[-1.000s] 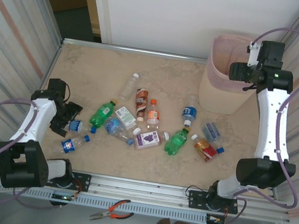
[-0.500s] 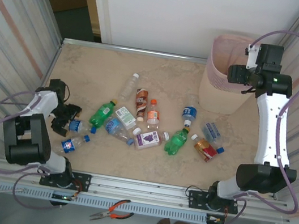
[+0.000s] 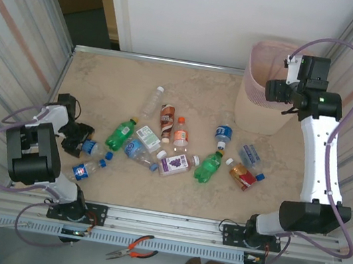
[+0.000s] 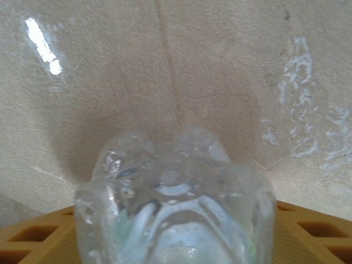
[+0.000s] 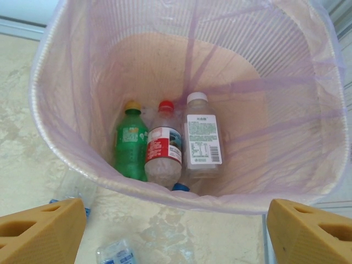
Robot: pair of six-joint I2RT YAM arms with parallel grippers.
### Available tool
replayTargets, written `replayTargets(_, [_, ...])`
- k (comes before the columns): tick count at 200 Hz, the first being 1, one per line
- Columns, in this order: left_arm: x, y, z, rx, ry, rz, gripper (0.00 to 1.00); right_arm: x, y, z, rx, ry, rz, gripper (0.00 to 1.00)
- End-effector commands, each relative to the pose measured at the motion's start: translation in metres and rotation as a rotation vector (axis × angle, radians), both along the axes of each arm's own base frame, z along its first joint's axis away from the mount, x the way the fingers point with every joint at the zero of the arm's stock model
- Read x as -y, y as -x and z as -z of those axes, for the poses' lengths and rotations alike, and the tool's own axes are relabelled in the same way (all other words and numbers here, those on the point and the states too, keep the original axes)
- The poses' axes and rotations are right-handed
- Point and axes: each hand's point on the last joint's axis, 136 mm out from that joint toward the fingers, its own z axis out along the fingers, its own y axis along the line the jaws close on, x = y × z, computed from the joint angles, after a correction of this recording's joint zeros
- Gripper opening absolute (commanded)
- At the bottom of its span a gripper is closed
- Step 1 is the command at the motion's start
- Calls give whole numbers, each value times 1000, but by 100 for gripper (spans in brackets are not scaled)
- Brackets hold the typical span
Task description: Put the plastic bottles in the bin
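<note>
Seen from above, a dozen or so plastic bottles [image 3: 174, 164] lie scattered across the middle of the beige table [image 3: 104, 79]. The bin [image 3: 252, 114] stands in the far right corner. The left gripper [image 3: 83, 140] sits low at the table's left edge, against a clear bottle [image 3: 92, 148] with a blue cap. The right gripper [image 3: 273, 90] hangs above the bin's rim.

The left wrist camera looks along that clear bottle's lumpy base, with orange fingers [image 4: 33, 242] close on either side. Whether they pinch it, I cannot tell.

The right wrist camera looks straight down into the bin. Its orange fingers [image 5: 38, 231] are spread wide, with nothing between them. At the bottom lie a green bottle [image 5: 130, 146], a red-capped bottle [image 5: 163, 148] and a white-capped bottle [image 5: 202, 140], side by side.
</note>
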Motion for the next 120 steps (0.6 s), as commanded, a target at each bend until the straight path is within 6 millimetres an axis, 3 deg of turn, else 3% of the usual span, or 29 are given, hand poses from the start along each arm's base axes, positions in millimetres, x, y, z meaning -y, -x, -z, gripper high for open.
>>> replayTargets(1, [-5, -4, -10, 18, -9, -1, 68, -1, 10, -18, 51, 34, -8, 85])
replayTargets(34, [-8, -4, -21, 49, -19, 1, 59, -2, 15, -25, 78, 38, -8, 85])
replayTargets(74, [-9, -6, -47, 127, -37, 21, 57, -12, 20, -32, 102, 39, -37, 85])
replayTargets(120, [1, -29, -101, 401, -50, 143, 56, -42, 27, -38, 143, -24, -119, 85])
